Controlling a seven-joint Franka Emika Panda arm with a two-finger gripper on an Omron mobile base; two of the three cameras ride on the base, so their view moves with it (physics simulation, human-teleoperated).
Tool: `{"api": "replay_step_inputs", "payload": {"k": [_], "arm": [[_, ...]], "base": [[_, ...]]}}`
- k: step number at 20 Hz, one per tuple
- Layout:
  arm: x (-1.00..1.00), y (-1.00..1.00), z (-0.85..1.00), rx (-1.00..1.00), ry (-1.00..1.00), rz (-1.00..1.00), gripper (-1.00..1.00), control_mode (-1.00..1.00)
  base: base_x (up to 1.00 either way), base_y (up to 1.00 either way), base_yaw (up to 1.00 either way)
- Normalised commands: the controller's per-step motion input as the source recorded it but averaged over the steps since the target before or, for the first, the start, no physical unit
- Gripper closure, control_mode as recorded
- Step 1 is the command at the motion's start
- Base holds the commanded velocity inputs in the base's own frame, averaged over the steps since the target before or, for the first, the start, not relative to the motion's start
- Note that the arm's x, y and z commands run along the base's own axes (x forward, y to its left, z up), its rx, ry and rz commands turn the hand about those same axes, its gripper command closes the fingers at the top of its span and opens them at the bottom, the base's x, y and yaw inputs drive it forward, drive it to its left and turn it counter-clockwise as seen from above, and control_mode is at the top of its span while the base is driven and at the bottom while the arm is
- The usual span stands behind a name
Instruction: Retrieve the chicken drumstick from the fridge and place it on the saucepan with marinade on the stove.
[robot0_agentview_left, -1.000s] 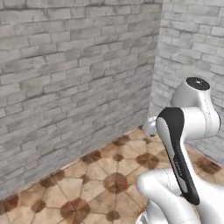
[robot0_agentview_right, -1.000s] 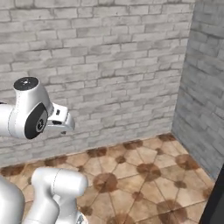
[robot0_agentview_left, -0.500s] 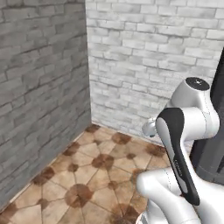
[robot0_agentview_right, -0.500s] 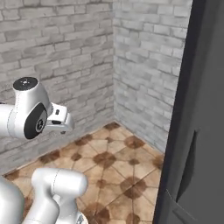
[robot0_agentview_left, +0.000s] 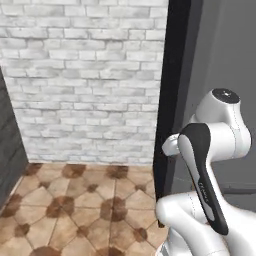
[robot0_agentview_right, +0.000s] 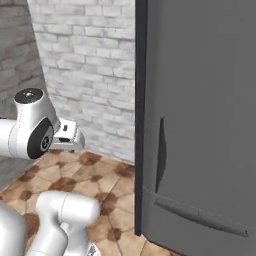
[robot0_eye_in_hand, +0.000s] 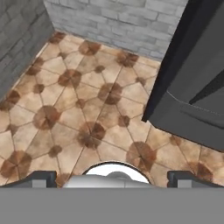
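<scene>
The fridge (robot0_agentview_right: 200, 100) stands tall and grey with a dark side panel (robot0_agentview_left: 175, 90), its doors closed. A thin dark handle (robot0_agentview_right: 161, 155) runs up the upper door, and another (robot0_agentview_right: 200, 216) lies along the lower drawer. In the hand view the fridge's lower corner (robot0_eye_in_hand: 192, 92) is at the right. My gripper (robot0_eye_in_hand: 114, 178) is open, held above the floor to the left of the fridge, with nothing between its fingertips (robot0_eye_in_hand: 41, 177). The arm's hand (robot0_agentview_right: 67, 136) is folded close to the base. The chicken drumstick, the saucepan and the stove are out of view.
A light brick wall (robot0_agentview_left: 85, 75) stands behind and left of the fridge, meeting a darker brick wall (robot0_eye_in_hand: 17, 39) at a corner. Brown patterned floor tiles (robot0_agentview_left: 75, 200) spread between the walls and the fridge.
The whole scene has swung sideways as the base turned: the wall corner slid left and the fridge came in from the right. The arm keeps its folded pose and the gripper stays open.
</scene>
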Motion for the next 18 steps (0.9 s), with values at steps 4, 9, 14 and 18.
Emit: {"api": "replay_step_inputs", "payload": {"k": [4,9,14,18], "arm": [[0.00,0.00,0.00,0.00,0.00,0.00,-1.00,1.00],[0.00,0.00,0.00,0.00,0.00,0.00,-1.00,1.00],[0.00,0.00,0.00,0.00,0.00,0.00,-1.00,1.00],[0.00,0.00,0.00,0.00,0.00,0.00,-1.00,1.00]], "base": [[-0.27,-0.03,-0.72],[-0.28,-0.06,-0.71],[-0.18,-0.02,-0.51],[0.02,0.01,0.00]]}}
